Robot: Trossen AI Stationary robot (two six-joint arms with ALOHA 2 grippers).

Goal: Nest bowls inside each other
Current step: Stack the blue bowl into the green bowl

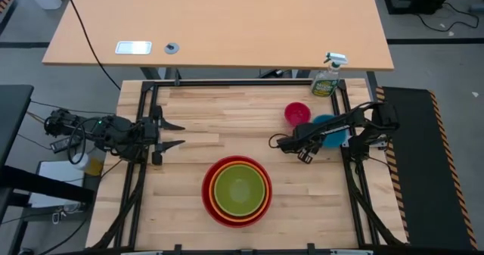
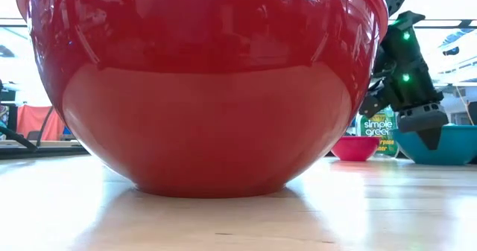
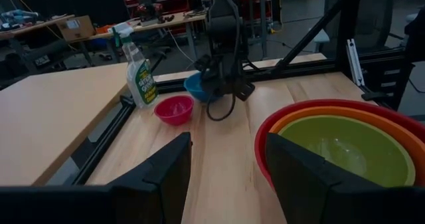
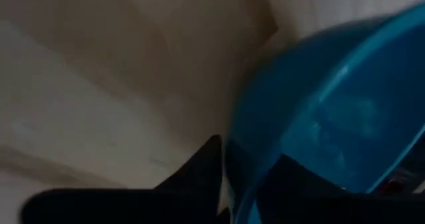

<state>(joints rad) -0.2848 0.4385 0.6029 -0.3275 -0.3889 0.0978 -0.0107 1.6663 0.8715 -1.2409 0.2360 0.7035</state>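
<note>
A large red bowl stands on the table's near middle, with an orange bowl and a lime green bowl nested inside it. The small magenta bowl rests on its base at the far right. Just beside it is the blue bowl, where my right gripper is shut on the rim; the arm covers part of that bowl. My left gripper waits open at the table's left side with nothing between its fingers. My right gripper has the blue bowl's rim on the side toward the table's middle. One finger is outside the wall and the other inside. The fingers slant steeply down from above. In the low view the blue bowl sits on the table.
A green spray bottle stands at the far right edge behind the magenta bowl. Black frame rails run along the table's left and right sides. Bare wood lies between the nested bowls and my left gripper.
</note>
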